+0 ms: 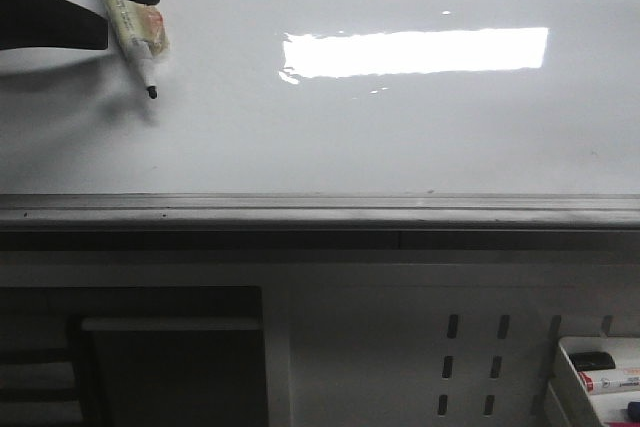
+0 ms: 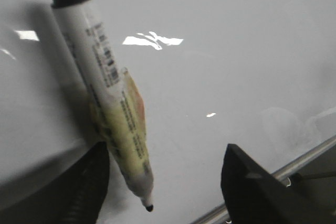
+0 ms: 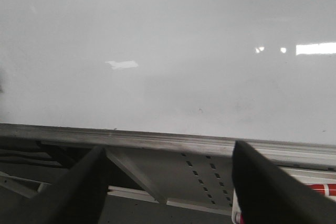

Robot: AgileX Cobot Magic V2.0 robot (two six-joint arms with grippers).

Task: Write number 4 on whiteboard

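The whiteboard (image 1: 400, 137) is a large glossy white board, and I see no number 4 or any other stroke on it. A white marker (image 1: 140, 37) with a yellowish label points its black tip down toward the board at the far left. In the left wrist view the marker (image 2: 115, 103) leans against one finger of my left gripper (image 2: 167, 150). The jaws stand wide apart and the other finger is far from the marker. My right gripper (image 3: 168, 148) is open and empty over the board's near edge; the front view does not show it.
A grey metal edge strip (image 1: 320, 209) runs along the board's near side. Below it is a grey perforated panel (image 1: 470, 357) with slots. A white tray (image 1: 565, 387) at the lower right holds spare markers. A bright rectangular light reflection (image 1: 415, 52) lies on the board.
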